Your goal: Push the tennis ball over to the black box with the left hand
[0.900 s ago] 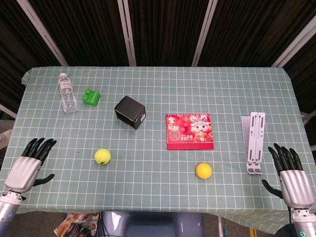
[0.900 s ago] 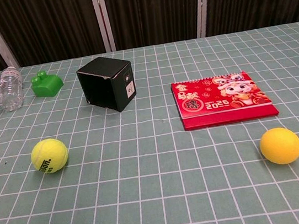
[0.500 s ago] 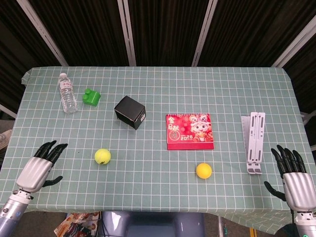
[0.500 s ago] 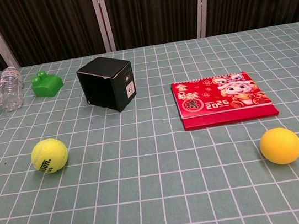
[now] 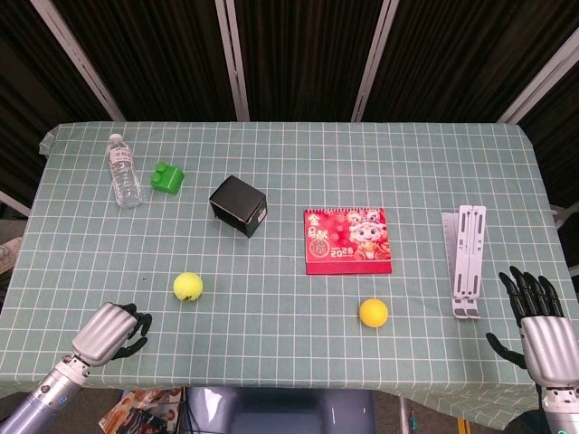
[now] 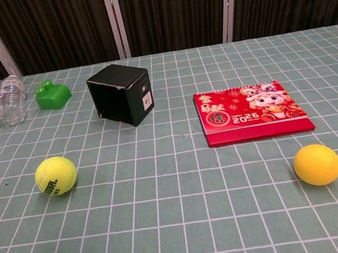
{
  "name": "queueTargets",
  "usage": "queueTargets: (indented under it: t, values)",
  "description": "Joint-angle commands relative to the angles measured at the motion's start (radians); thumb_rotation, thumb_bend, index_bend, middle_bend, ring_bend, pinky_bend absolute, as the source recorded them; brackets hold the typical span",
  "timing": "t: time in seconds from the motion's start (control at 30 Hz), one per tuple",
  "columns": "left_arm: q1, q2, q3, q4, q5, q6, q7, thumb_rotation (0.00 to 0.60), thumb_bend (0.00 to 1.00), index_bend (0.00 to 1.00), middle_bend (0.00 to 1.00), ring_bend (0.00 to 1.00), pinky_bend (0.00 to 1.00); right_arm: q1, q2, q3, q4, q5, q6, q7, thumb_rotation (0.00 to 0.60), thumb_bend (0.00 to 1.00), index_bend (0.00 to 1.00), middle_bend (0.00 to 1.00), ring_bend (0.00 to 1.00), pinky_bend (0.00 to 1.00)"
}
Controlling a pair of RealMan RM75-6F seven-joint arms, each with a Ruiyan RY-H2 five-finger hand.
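The yellow-green tennis ball (image 5: 187,287) (image 6: 55,175) lies on the checked tablecloth (image 5: 271,325), left of centre. Behind it and slightly to the right stands the black box (image 5: 238,205) (image 6: 120,94), about a ball-and-a-half's gap away. My left hand (image 5: 110,329) hovers at the front left edge, left of and nearer than the ball, apart from it, with its dark fingers (image 5: 136,325) curled in and holding nothing. My right hand (image 5: 540,327) is at the front right corner, fingers spread and empty. In the chest view only a dark sliver shows at the left edge.
A water bottle (image 5: 124,170) and a green block (image 5: 167,176) sit at the back left. A red calendar (image 5: 348,240) lies mid-table with a yellow-orange ball (image 5: 373,312) in front of it. A white folding stand (image 5: 465,260) lies at the right.
My left hand has moved right and nearer the front edge, toward the ball's side, and its fingers have curled in. The right hand has stayed put. Ball and box have not moved.
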Motion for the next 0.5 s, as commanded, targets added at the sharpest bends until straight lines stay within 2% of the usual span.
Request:
queueTargets:
  t: [0.03, 0.37, 0.5]
  values:
    - [-0.012, -0.016, -0.002, 0.009, -0.020, -0.037, 0.022, 0.600, 0.28, 0.63, 0.75, 0.57, 0.79, -0.001, 0.001, 0.000, -0.001, -0.001, 0.002, 0.000, 0.600, 0.24, 0.00, 0.00, 0.00, 0.00]
    - [-0.107, -0.064, -0.035, 0.054, -0.134, -0.248, 0.032, 0.600, 0.28, 0.63, 0.74, 0.56, 0.78, -0.007, 0.005, 0.000, 0.000, -0.005, 0.014, 0.010, 0.600, 0.24, 0.00, 0.00, 0.00, 0.00]
    - [-0.137, -0.088, -0.049, 0.069, -0.154, -0.290, 0.065, 0.600, 0.28, 0.63, 0.74, 0.56, 0.77, -0.008, 0.007, 0.001, 0.001, -0.006, 0.017, 0.015, 0.600, 0.24, 0.00, 0.00, 0.00, 0.00]
